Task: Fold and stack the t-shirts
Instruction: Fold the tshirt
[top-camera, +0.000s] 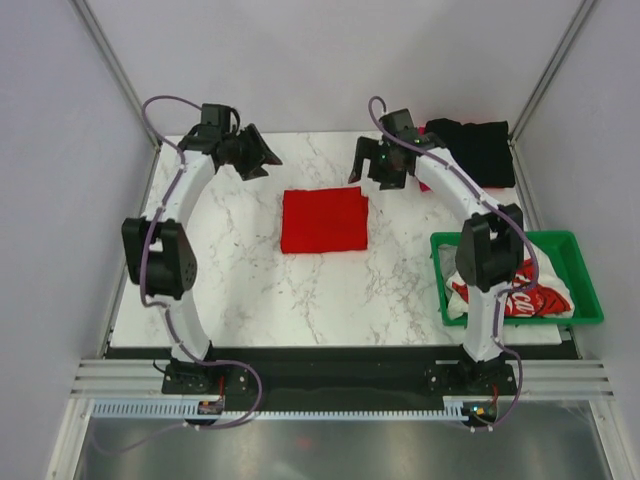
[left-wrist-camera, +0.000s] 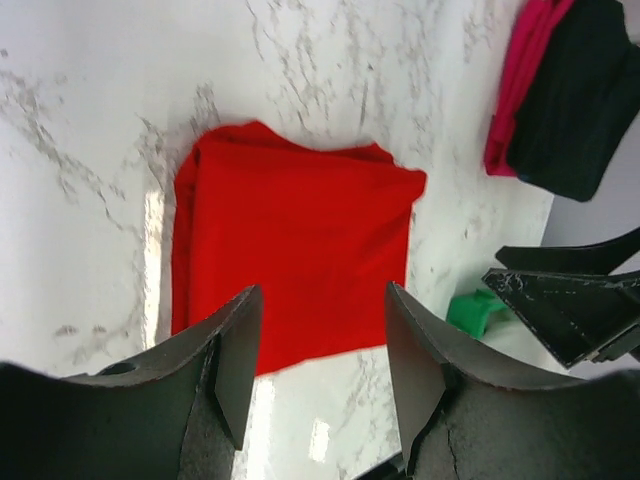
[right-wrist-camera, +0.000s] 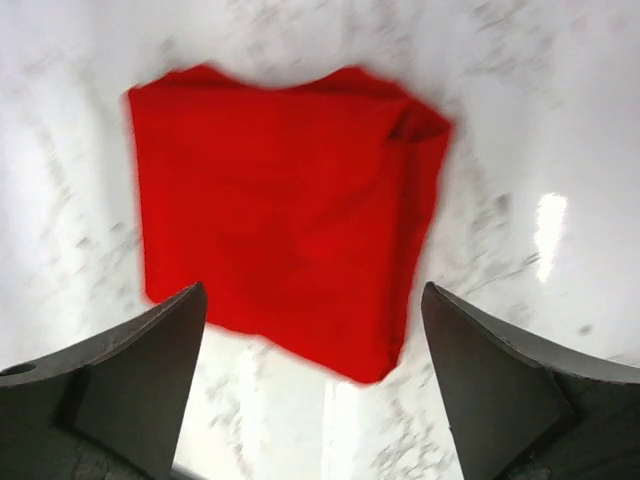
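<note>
Count: one plain bright red cloth t-shirt (top-camera: 324, 221), folded to a rough square. One black cloth t-shirt (top-camera: 478, 150), folded, lying on one magenta-pink cloth t-shirt (left-wrist-camera: 515, 85). White cloth t-shirts with red print (top-camera: 515, 295) are bunched together; number cannot be told. One green plastic crate (top-camera: 590, 300). Two arms, two tools.

Position: red t-shirt flat at mid white marble tabletop (top-camera: 250, 290), one corner slightly rumpled in the right wrist view. The black and magenta pair is in the far right corner, close to the tabletop's edges. The white ones are inside the crate, which sits at the near right edge beside the right arm.

Room: bare marble shows on all four sides of the red t-shirt, widest on the near left side.

Left tool (top-camera: 258, 160): raised off the far left side of the red t-shirt, fingers apart, gripping nothing. Right tool (top-camera: 385, 170): raised off its far right side, fingers spread wide, gripping nothing. Both apart from the cloth.
</note>
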